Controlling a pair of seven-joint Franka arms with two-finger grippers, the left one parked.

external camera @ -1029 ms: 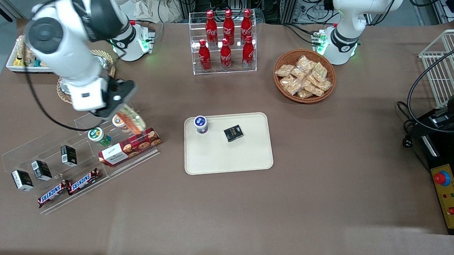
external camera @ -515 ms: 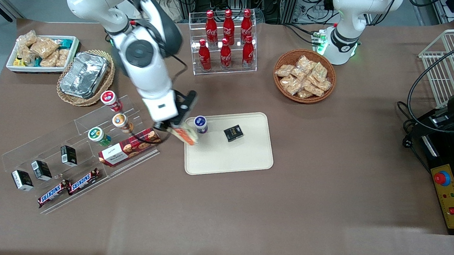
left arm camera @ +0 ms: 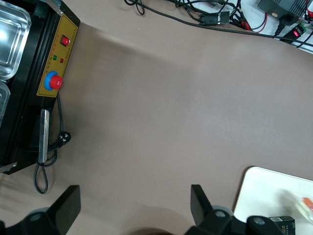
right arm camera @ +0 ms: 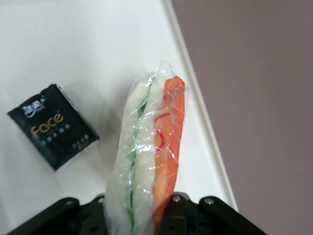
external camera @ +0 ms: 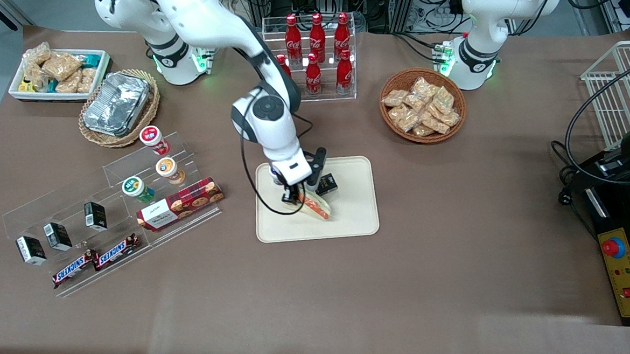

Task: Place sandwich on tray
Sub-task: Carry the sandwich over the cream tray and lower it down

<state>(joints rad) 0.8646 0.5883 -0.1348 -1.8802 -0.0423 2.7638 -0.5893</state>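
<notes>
Moved: my tool w/ sandwich, from shelf end to over tray. Tool clamped on sandwich; wedge juts out toward front camera, just above tray, beside black box. Next: lower, release.

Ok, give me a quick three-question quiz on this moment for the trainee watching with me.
1. True or false: the gripper is shut on the sandwich above the tray.
2. Which item lies on the tray beside the sandwich: A) a Snickers bar, B) a black packet marked "Face", C) a cola bottle?
3. Fill in: the wicker basket toward the parked arm's end of the table holds tan snack ____.

Key: 1 true; 2 B; 3 packets.
</notes>
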